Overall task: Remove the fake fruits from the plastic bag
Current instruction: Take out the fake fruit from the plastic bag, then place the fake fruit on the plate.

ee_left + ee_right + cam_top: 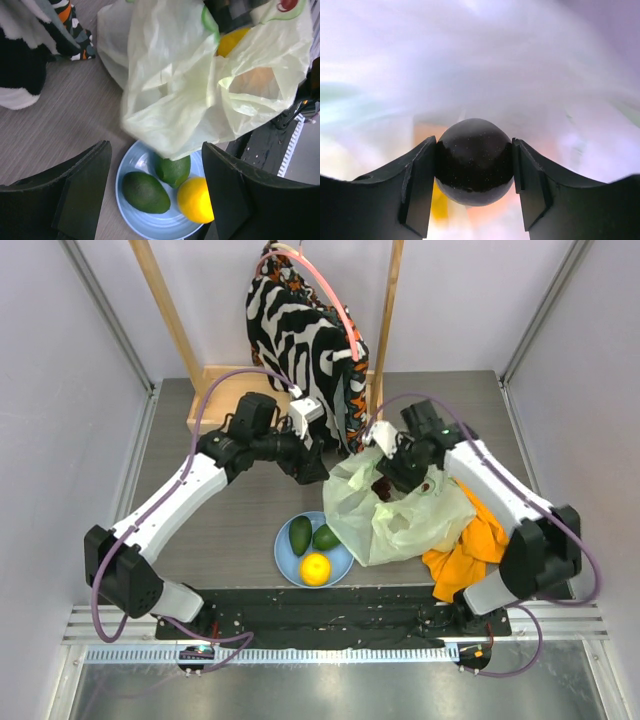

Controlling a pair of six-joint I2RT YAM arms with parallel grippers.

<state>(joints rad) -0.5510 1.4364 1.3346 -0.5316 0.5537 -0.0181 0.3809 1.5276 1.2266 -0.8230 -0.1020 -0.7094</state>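
Note:
The pale yellow-green plastic bag (405,512) lies at mid table, its near-left corner over the light blue plate (287,563). The plate holds two dark green avocados (300,534) (327,537) and a yellow fruit (316,568). My right gripper (392,478) is at the bag's mouth. In the right wrist view it (475,162) is shut on the dark purple-brown fruit (475,165), with bag film all round. My left gripper (314,468) is open and empty beside the bag's left edge. In its wrist view it (156,148) hangs above the plate (132,172). A yellow lemon (231,41) shows through the bag (175,80).
An orange cloth (470,550) lies under the bag's right side. A zebra-patterned garment (305,340) hangs from a wooden rack (215,390) at the back, close behind both grippers. A black strip (330,605) runs along the near edge.

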